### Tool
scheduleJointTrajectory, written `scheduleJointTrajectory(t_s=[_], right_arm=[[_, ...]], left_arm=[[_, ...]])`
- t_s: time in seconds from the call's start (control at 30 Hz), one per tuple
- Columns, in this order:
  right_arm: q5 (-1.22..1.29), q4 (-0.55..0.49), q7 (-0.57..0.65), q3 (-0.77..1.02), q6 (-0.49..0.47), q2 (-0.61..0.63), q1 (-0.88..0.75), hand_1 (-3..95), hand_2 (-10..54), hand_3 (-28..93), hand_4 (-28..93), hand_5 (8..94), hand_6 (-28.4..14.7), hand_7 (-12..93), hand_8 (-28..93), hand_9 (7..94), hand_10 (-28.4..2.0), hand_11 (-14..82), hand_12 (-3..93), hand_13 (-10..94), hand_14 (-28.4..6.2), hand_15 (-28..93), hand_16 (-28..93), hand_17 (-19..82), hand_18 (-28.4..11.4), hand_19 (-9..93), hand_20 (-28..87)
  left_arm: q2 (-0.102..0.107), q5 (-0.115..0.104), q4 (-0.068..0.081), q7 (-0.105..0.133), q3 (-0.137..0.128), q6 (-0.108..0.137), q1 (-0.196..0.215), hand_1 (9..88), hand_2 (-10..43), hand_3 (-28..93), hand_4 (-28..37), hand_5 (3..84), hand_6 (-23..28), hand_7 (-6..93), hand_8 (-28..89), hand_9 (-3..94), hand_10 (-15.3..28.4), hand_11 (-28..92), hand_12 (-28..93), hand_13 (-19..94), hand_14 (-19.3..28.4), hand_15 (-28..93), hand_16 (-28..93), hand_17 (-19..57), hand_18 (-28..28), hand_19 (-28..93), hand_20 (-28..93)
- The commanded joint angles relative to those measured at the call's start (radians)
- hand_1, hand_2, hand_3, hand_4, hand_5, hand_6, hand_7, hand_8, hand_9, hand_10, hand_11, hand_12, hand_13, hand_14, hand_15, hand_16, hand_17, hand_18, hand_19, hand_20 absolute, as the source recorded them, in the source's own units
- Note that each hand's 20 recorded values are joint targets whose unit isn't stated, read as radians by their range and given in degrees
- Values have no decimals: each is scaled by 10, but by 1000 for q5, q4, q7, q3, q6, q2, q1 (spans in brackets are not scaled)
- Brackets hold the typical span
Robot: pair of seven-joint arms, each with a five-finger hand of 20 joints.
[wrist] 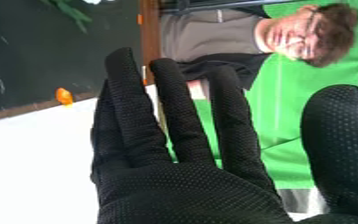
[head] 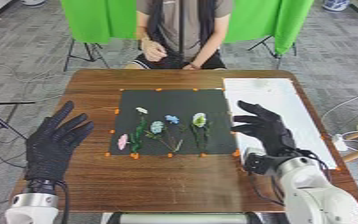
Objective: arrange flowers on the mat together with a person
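The left hand [head: 51, 152] hangs by the table's [head: 158, 190] left edge, seemingly giving room. Flowers [head: 157, 127] lie side by side across the mat [head: 215, 102], presumably so each can be seen. Just beyond its right edge is the empty right hand [head: 269, 131]; the right wrist view shows straight fingers [wrist: 182, 115], thumb [wrist: 340, 145] apart.

Shows the right robot hand [head: 270, 131], fingers [wrist: 182, 110] straight, with white sheet [wrist: 33, 160], dark mat [wrist: 51, 65] bearing a green sprig [wrist: 71, 12], and green curtain [wrist: 286, 112] beyond.

Black mat [head: 162, 100] on brown wood-grain table [head: 95, 85]
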Motion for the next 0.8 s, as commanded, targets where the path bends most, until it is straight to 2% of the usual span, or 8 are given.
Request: scheduleJointTrajectory(t_s=[0.03, 0.17, 0.2, 0.3, 0.37, 0.8], right_arm=[[-1, -8, -5, 24, -16, 32, -10, 149, 92, 798, -283, 462, -3, 114, -126, 507, -193, 125, 110, 411, -229, 363, 89, 49, -205, 522, 150], [24, -5, -8, 17, -18, 23, -4, 148, 92, 797, -283, 462, -3, 115, -126, 507, -194, 125, 110, 412, -230, 362, 92, 49, -205, 521, 153], [24, -4, -12, 14, -20, 21, -2, 148, 92, 797, -283, 462, -3, 115, -126, 507, -194, 125, 110, 412, -229, 363, 93, 49, -205, 521, 153], [24, -4, -10, 9, -22, 5, 0, 148, 93, 797, -283, 462, -3, 114, -126, 507, -193, 125, 110, 413, -230, 363, 94, 49, -205, 520, 154], [31, -1, -18, 1, -13, -4, 6, 148, 93, 796, -283, 459, -3, 112, -126, 507, -193, 125, 110, 415, -229, 364, 94, 49, -205, 520, 155], [30, 0, -13, -1, -21, -11, 6, 147, 96, 794, -283, 458, -2, 112, -125, 510, -193, 126, 111, 419, -229, 370, 95, 50, -205, 520, 159]], left_arm=[[-4, 2, 3, -3, 2, -1, 12, 208, 79, 758, -283, 349, 83, 91, -82, 374, 218, 236, 108, 313, 284, 484, -99, -11, 284, 714, -283], [-8, 6, 5, -9, 2, -7, 9, 207, 79, 758, -283, 350, 83, 92, -82, 373, 218, 236, 108, 314, 284, 484, -100, -11, 284, 713, -283], [-4, 5, 5, -2, 6, -6, 9, 207, 79, 758, -283, 349, 83, 92, -82, 373, 218, 235, 107, 314, 284, 484, -100, -10, 284, 713, -283], [-9, 9, 6, -11, 6, -11, 6, 207, 79, 758, -283, 348, 82, 90, -83, 372, 216, 231, 105, 313, 284, 482, -100, -11, 284, 712, -283], [-7, 6, 8, -6, 9, -8, 5, 206, 80, 757, -283, 347, 79, 89, -83, 369, 215, 227, 104, 313, 284, 481, -101, -11, 284, 711, -283], [-12, 10, 8, -15, 6, -10, 3, 205, 80, 757, -283, 339, 73, 85, -83, 363, 209, 213, 103, 310, 284, 473, -98, -13, 284, 705, -283]])
